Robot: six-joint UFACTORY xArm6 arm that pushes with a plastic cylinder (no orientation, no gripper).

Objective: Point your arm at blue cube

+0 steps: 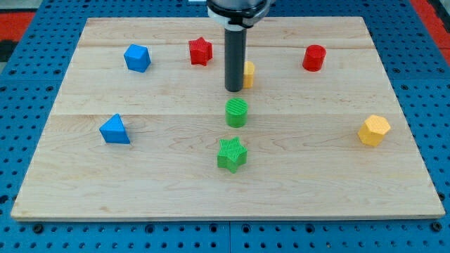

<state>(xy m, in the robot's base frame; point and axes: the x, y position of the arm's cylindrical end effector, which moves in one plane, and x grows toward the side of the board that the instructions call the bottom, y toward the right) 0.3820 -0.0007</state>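
The blue cube (pixel 138 57) sits at the board's upper left. My tip (pixel 233 89) is near the board's top centre, well to the right of the blue cube, past the red star (pixel 200 50). The tip stands just left of a yellow block (pixel 248 73), which the rod partly hides, and just above the green cylinder (pixel 238 112).
A blue triangular block (pixel 114 130) lies at the left. A green star (pixel 231 154) lies below the green cylinder. A red cylinder (pixel 314 57) is at the upper right and a yellow hexagonal block (pixel 373 130) at the right. The wooden board (pixel 84 190) rests on a blue pegboard.
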